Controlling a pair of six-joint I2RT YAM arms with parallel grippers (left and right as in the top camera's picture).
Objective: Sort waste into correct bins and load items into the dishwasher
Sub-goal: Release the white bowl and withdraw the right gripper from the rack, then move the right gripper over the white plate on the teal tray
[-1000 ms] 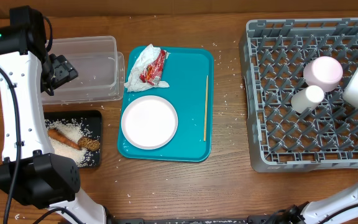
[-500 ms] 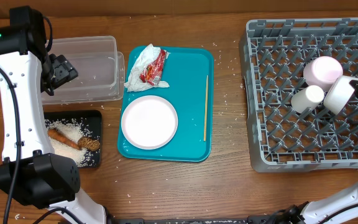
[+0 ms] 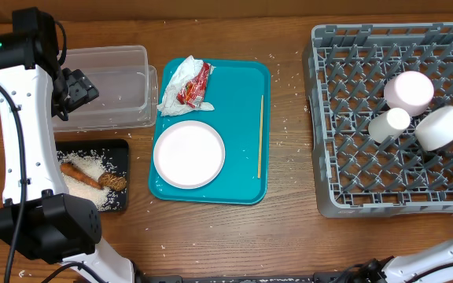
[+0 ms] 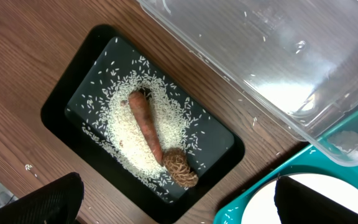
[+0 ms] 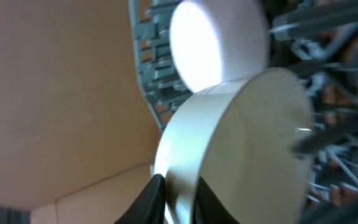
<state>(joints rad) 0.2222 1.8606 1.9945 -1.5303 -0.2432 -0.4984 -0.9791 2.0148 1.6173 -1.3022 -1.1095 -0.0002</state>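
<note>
My right gripper (image 5: pixel 180 200) is opening to let go of the rim of a white bowl (image 5: pixel 247 143), which is tilted over the grey dish rack (image 3: pixel 352 157), just right of the small white cup (image 3: pixel 388 124). A second bowl (image 3: pixel 408 90) rests upturned behind them. The round plate (image 3: pixel 189 153), crumpled napkin (image 3: pixel 175 79), red wrapper (image 3: pixel 196 85) and thin wooden stick (image 3: pixel 260 137) lie on the teal tray (image 3: pixel 242 86). My left gripper (image 4: pixel 182 208) hangs open above the black tray (image 4: pixel 73 93), which holds the carrot stick (image 4: pixel 146 124), brown lump (image 4: pixel 180 167) and rice (image 4: pixel 126 134).
The clear tub (image 3: pixel 108 86) sits at the back left, beside the left arm. Loose rice grains dot the wood between the teal tray and the rack. The right arm enters from the far right edge.
The right gripper carried the bowl in from the rack's right edge and lowered it beside the cup. The left arm has not moved.
</note>
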